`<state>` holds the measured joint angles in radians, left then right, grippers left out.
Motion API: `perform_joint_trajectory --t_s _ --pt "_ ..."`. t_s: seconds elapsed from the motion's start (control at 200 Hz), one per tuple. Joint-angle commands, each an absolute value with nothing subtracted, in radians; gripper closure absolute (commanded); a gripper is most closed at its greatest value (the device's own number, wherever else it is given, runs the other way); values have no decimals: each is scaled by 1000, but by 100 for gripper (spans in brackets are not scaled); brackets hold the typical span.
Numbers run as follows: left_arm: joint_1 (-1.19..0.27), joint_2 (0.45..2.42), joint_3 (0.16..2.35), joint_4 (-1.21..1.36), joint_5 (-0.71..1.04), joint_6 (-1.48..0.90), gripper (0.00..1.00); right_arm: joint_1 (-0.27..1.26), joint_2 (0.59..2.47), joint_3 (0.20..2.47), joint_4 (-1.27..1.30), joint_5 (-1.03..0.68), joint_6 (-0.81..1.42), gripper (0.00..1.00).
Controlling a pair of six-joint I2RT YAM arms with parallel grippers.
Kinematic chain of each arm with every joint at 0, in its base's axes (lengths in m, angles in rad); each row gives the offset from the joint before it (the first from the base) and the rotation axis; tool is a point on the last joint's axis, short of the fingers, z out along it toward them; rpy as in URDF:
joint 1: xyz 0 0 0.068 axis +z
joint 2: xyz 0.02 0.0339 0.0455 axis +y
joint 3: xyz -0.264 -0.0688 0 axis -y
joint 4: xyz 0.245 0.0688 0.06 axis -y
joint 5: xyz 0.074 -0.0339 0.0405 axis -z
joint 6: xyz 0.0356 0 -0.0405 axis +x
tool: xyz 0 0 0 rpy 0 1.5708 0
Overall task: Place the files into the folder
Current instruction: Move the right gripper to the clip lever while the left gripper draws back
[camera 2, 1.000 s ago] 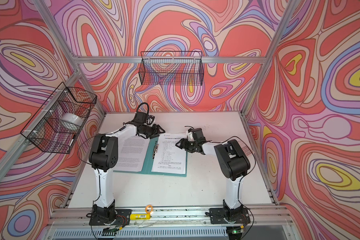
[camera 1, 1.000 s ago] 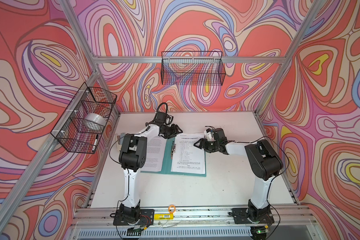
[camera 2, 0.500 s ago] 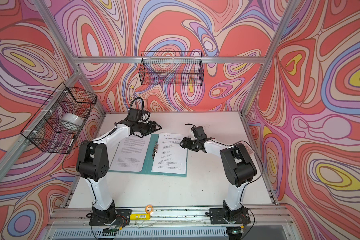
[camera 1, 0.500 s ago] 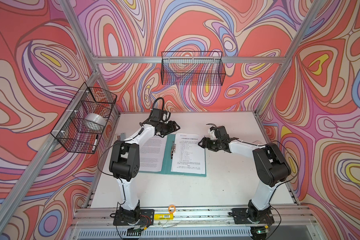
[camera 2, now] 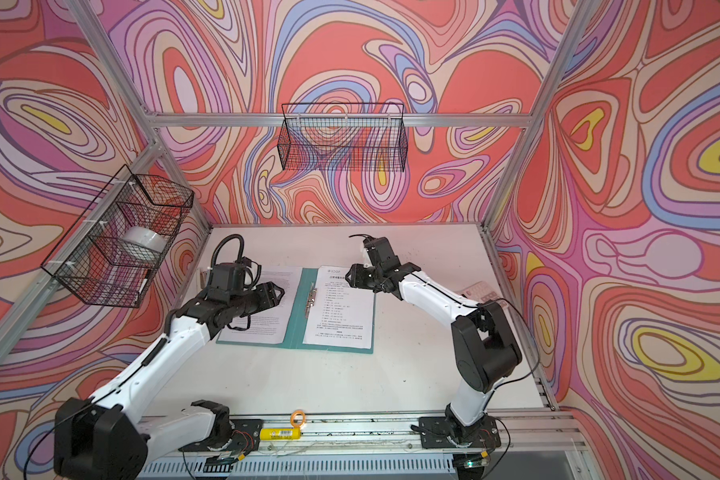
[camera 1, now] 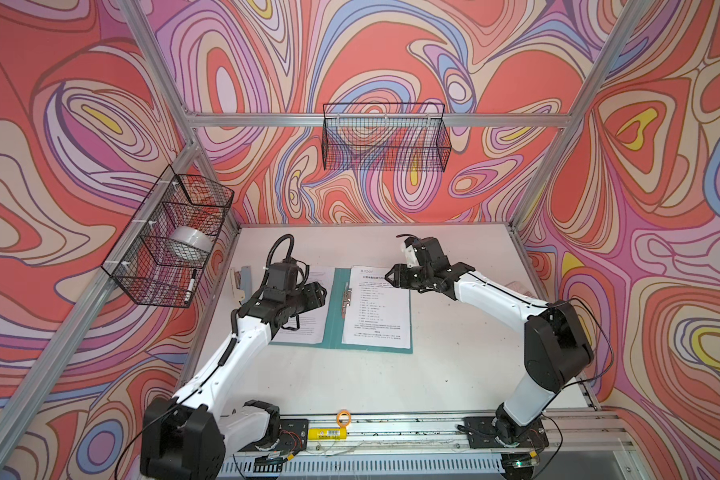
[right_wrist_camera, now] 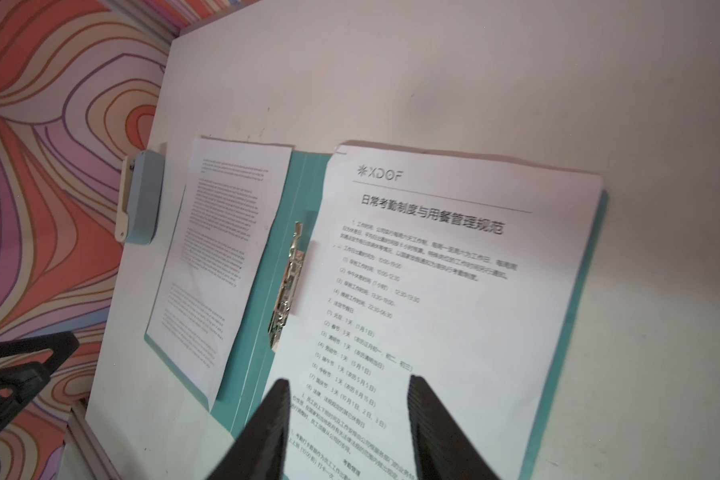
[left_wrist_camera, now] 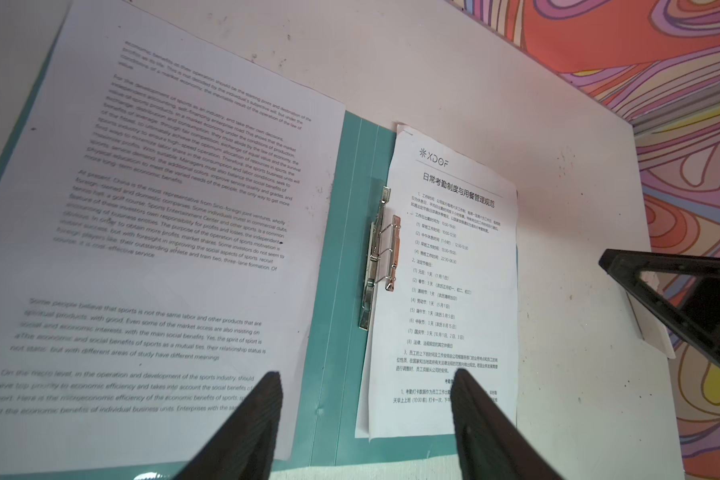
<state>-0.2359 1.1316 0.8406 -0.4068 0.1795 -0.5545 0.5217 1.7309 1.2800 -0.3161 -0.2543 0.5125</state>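
**Stapler**: grey-blue, on the desk just left of the folder. Not part of the job.

**Folder**: teal, open and flat mid-desk, spine running near to far.

**Left sheet**: dense print, lying loose on the folder's left leaf.

**Left hand**: hovers over that sheet close to the spine, fingers apart, holding nothing.

**Clip**: metal, on the right leaf beside the spine. The right sheet's left edge meets it; whether it is clamped cannot be told.

**Right sheet**: headed page with sparse lines, flat on the right leaf.

**Right hand**: above the far right corner of that sheet, fingers apart, empty.

**Calculator**: at the right of the desk beyond the right arm, well apart from the folder.

**Handling note**: both sheets lie within the covers, so the step in hand is probably gathering the left sheet onto the right one, or shutting the cover.
- Flat paper resists pinching, so slide it to a leaf edge and take it there.
- Let the right hand press the right sheet down while the other sheet crosses.
- Square the edges to the spine.
- Keep fingers off the clip lever.
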Motion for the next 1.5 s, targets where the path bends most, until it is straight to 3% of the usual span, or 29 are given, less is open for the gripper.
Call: perform_joint_trajectory --t_s 0.0,0.145,0.391,0.581,1.493 --pt "-235 1039 766 -475 112 -588 35 566 1813 1351 -330 -273 538 58" --pt "-232 989 680 -470 56 -616 36 595 1948 1478 -329 -295 544 69" --pt "-212 1105 525 -168 105 -719 36 612 2175 1693 -348 -350 558 67" --pt "-184 1156 437 -81 110 -726 36 612 2300 1822 -378 -381 534 67" --pt "-164 1177 390 -31 164 -738 38 611 2480 1985 -364 -471 520 63"
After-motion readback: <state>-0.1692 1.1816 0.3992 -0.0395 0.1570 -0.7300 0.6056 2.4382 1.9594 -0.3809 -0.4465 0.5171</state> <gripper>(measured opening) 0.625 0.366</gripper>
